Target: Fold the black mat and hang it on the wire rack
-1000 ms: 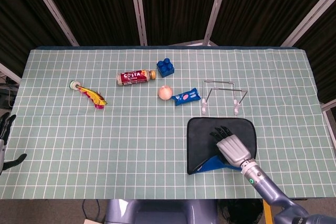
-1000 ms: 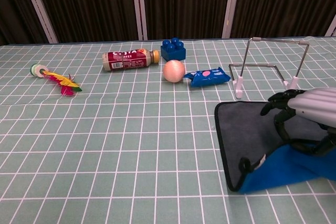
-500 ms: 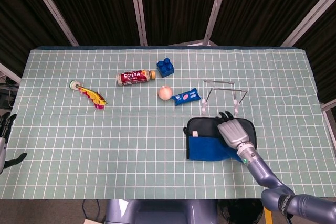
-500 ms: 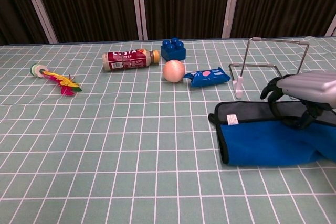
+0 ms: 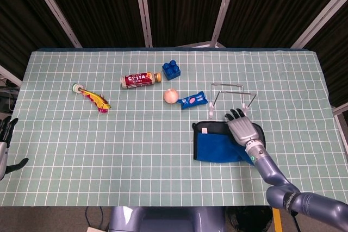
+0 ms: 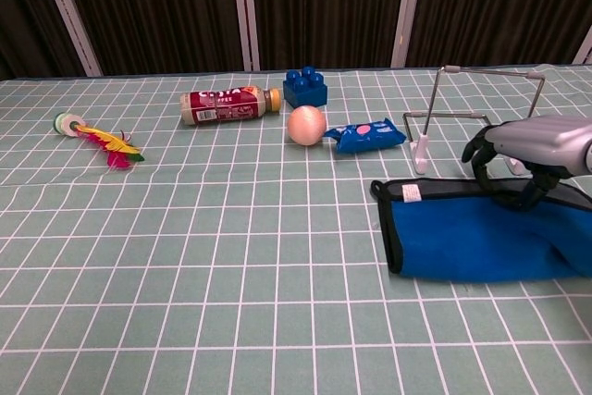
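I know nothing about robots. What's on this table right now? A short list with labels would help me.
mat: folded over, blue side up, near the table's right front
rack: wire frame, upright just behind the mat, nothing hanging on it
right hand: on the mat's far right edge, fingers curled down
left hand: off the table's left edge, holding nothing
other things: bottle, blue block, ball, blue packet, feathered toy

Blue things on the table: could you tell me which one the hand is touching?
The folded mat, blue side up, under the right hand; the blue block and blue packet lie untouched.
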Motion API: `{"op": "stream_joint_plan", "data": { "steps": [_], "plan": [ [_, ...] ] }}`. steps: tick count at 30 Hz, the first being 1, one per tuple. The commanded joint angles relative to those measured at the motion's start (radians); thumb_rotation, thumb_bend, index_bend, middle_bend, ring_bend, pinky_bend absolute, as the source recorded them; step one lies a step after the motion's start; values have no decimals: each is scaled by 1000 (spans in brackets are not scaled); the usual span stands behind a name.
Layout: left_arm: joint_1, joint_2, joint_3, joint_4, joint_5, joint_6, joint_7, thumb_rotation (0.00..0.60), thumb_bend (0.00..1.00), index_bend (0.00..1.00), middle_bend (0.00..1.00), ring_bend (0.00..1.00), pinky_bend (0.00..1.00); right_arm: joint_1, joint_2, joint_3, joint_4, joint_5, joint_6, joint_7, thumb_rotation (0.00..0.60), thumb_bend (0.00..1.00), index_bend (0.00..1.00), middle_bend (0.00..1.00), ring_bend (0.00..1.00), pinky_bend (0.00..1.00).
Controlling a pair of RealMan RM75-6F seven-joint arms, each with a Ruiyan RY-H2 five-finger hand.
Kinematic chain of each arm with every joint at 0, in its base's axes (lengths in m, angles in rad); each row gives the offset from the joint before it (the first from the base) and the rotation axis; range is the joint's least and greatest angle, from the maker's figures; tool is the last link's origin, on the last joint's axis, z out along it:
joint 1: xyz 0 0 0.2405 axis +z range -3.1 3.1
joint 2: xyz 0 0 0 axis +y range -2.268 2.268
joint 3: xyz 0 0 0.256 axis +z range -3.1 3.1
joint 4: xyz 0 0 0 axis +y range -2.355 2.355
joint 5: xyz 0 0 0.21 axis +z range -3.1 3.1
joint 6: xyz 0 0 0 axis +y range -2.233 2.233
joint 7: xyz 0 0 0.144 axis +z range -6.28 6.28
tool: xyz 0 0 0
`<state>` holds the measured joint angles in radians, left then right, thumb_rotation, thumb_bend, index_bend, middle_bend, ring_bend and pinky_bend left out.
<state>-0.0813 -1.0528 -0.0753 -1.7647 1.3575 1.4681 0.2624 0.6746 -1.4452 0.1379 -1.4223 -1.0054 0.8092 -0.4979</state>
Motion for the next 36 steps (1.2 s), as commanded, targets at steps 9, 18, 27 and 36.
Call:
{"op": "stream_joint_plan", "data": {
  "steps": [9,18,27,36],
  "plan": [
    [-4,1,1,2,-7,-10,-4,600,0,0,0,0,0,34,-42,4,75,60,8,-19,600,395,620,146,0,0],
    [-7,0,0,4,-15,-13,-4,600,0,0,0,0,0,62,-67,5,117,117,3,-41,600,396,620,146,0,0],
    [-11,-2,-3,8,-28,-19,-2,600,0,0,0,0,0,91,-79,16,134,166,11,-66,600,395,620,146,0,0],
    [-14,-3,-5,13,-37,-24,-3,600,0,0,0,0,0,108,-87,10,152,238,13,-107,600,396,619,150,0,0]
  ]
}}
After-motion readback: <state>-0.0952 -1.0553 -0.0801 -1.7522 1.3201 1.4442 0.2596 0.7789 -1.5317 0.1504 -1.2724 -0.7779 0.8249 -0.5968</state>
